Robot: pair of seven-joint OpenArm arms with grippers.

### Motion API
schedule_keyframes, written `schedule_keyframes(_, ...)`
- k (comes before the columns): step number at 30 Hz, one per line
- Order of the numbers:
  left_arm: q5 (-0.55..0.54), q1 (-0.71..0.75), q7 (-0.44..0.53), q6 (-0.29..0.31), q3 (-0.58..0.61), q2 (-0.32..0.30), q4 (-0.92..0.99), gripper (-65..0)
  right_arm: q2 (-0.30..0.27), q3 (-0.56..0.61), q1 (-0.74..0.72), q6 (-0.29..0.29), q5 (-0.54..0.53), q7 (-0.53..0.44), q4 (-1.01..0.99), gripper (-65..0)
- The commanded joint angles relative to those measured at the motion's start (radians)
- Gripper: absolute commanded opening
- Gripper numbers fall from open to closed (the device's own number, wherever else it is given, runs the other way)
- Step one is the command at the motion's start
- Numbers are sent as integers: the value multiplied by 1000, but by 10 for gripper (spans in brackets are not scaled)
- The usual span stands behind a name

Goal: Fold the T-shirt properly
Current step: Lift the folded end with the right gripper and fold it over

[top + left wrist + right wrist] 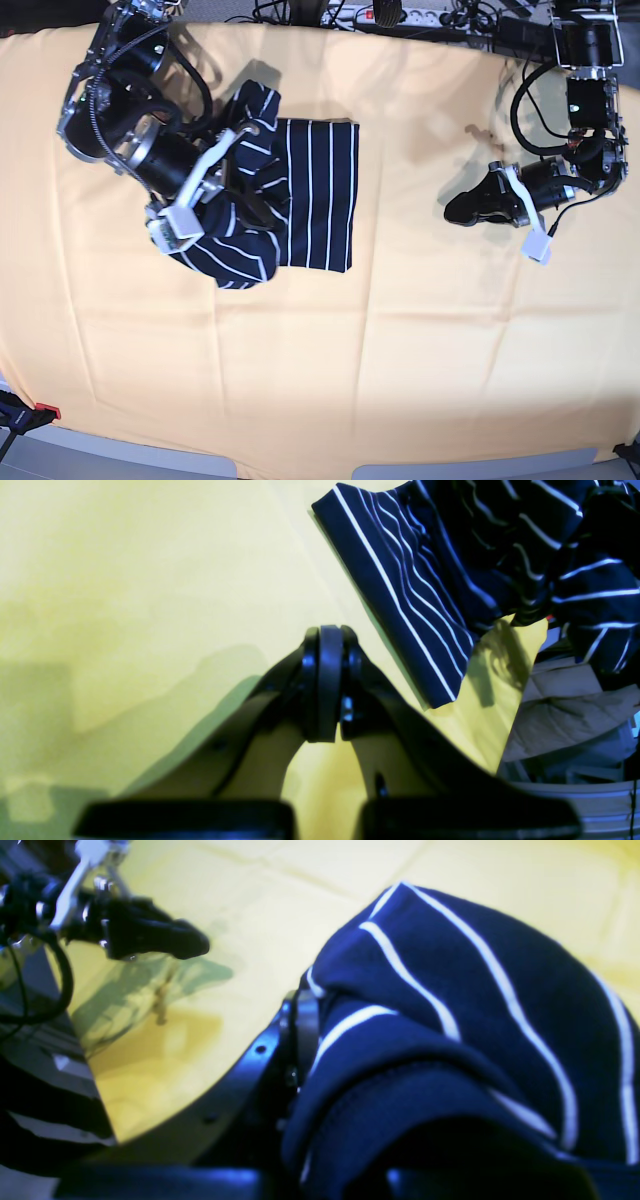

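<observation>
The T-shirt [318,195], dark navy with thin white stripes, lies partly folded flat left of the table's middle. Its left part is bunched up and lifted [240,245]. My right gripper [243,195] is shut on that bunch. In the right wrist view the fabric [450,1015] drapes over the gripper [310,1035] and hides one finger. My left gripper [462,211] hovers over bare cloth at the right, far from the shirt, shut on nothing. In the left wrist view its fingertips [330,645] press together, and the shirt [425,580] shows at upper right.
A yellow cloth [400,330] with faint creases covers the table. Cables and a power strip [400,14] run along the back edge. A red clamp [42,411] sits at the front left corner. Past the table edge lies grey clutter [565,715].
</observation>
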State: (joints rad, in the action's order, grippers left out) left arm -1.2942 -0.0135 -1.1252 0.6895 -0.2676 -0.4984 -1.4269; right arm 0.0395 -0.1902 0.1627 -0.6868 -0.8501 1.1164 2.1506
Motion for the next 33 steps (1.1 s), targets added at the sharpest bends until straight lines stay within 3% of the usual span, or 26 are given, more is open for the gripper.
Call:
schedule_keyframes(1,-27,-14,18,9,-7,-18,-15,-650,2,27,-14,-5,-7,-51,7,-650)
schedule_keyframes(10,-27,-14,18,9,-7,-18,-15,-650,2,251,-29,-11,228,-267,-169,-643)
schedule_keyframes(14,-28,-14,18,9,-7,-20,-15,-650,2,362,-108,-3,226,-259,-277,-254)
schedule_keyframes(15,-28,-14,18,9,-7,-23,-15,-650,2,398,-132,6,226,-250,-290,-218)
schedule_keyframes(18,-63,-14,18,9,-8,-45,-15,-650,2,510,-203,-11,217,-179,-294,-215)
schedule_keyframes(22,-146,-15,18,9,-8,-87,-15,-650,2,600,-302,-11,196,-173,-282,-215)
schedule_keyframes(26,-167,-15,16,9,-10,-126,-15,-650,2,581,-363,-11,232,-169,-245,-215)
schedule_keyframes(29,-189,-15,-40,9,-11,-157,-16,-650,1,520,-377,-3,282,-169,-219,-218)
schedule_keyframes(31,-189,-18,-91,9,-11,-171,-21,-650,-7,461,-376,23,302,-164,-209,-282)
schedule_keyframes(33,-189,-19,-134,9,-11,-172,-45,-650,-24,401,-376,54,306,-126,-209,-434)
